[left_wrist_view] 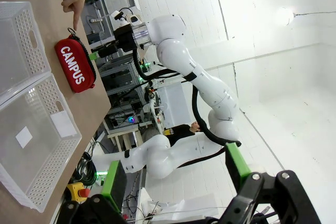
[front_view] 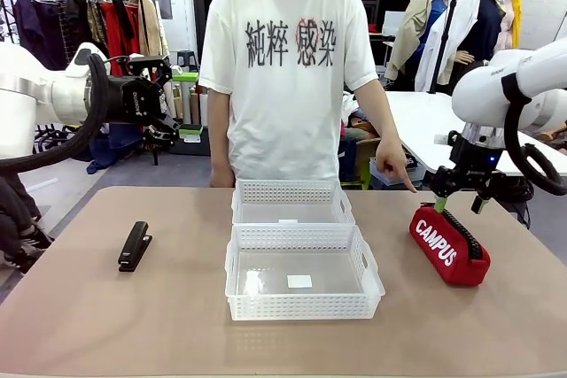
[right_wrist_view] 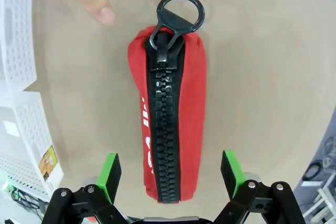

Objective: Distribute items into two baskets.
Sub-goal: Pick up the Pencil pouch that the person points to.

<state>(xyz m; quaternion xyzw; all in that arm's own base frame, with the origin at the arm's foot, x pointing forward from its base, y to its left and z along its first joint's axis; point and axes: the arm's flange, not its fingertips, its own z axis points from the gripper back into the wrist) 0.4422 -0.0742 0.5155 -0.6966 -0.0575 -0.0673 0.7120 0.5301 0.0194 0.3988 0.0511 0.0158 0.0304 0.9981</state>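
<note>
The red "CAMPUS" pouch (front_view: 449,247) lies on the table at the right, zip up. My right gripper (front_view: 459,207) hangs open just above its far end. In the right wrist view the pouch (right_wrist_view: 168,114) lies lengthwise between the green pads of the right gripper (right_wrist_view: 170,174), untouched. The black stapler (front_view: 135,245) lies on the table at the left. Two white lattice baskets stand in the middle, the far one (front_view: 288,190) touching the near one (front_view: 301,305); both hold nothing. My left gripper (front_view: 161,133) is raised at the left, open and holding nothing, as the left wrist view (left_wrist_view: 176,177) shows.
A person stands behind the far basket, and a hand (front_view: 392,165) points an index finger (right_wrist_view: 100,9) down at the table just beyond the pouch. Bare tabletop lies between the stapler and the baskets and along the front edge.
</note>
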